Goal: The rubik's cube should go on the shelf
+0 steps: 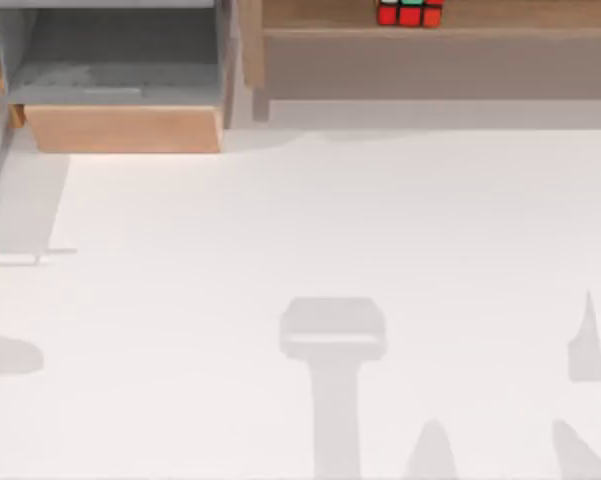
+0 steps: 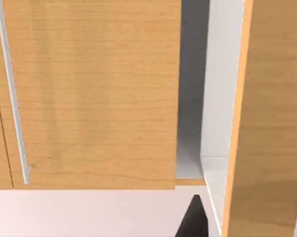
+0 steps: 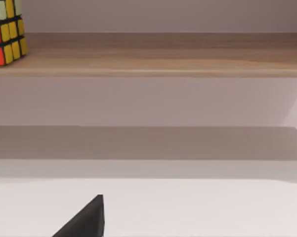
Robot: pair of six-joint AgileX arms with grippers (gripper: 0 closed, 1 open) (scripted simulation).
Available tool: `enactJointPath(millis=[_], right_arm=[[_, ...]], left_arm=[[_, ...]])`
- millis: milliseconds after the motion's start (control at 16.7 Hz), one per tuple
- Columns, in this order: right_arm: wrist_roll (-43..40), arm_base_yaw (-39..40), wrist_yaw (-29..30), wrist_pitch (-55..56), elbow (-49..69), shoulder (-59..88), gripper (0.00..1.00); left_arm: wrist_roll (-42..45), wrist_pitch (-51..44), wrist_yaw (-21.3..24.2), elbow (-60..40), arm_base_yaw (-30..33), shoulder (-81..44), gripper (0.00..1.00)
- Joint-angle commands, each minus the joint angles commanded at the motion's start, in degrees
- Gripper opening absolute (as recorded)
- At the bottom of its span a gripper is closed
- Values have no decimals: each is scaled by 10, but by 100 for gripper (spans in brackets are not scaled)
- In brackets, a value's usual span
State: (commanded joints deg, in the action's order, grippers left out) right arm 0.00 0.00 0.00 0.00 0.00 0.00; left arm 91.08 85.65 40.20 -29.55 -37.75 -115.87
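The rubik's cube (image 1: 410,12) rests on the flat ledge of the long light-brown shelf (image 1: 520,18) at the back of the table, right of centre, showing red stickers and one green. In the right wrist view the rubik's cube (image 3: 6,32) stands upright on the shelf (image 3: 163,59) with yellow and red faces showing, nothing touching it. A dark tip of my right gripper (image 3: 84,221) shows low in that view, well short of the shelf and apart from the cube. My left gripper (image 2: 191,221) shows as a dark tip in front of a wooden cabinet.
A grey-lined box compartment with a wood front (image 1: 120,128) sits at the back left. The left wrist view faces a wood door (image 2: 94,94) with a thin metal handle (image 2: 12,94) and a narrow gap beside it. Arm shadows lie on the white table (image 1: 330,230).
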Motion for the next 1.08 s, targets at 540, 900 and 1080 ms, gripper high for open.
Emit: enactJointPath(millis=[540,900,1080], right_arm=[[0,0,0,0,0,0,100],[0,0,0,0,0,0,100],[0,0,0,0,0,0,100]], left_arm=[[0,0,0,0,0,0,0],[-3,-25,-18,-19,17,-21,0],[-4,-49,-41,-85,41,-38,0]])
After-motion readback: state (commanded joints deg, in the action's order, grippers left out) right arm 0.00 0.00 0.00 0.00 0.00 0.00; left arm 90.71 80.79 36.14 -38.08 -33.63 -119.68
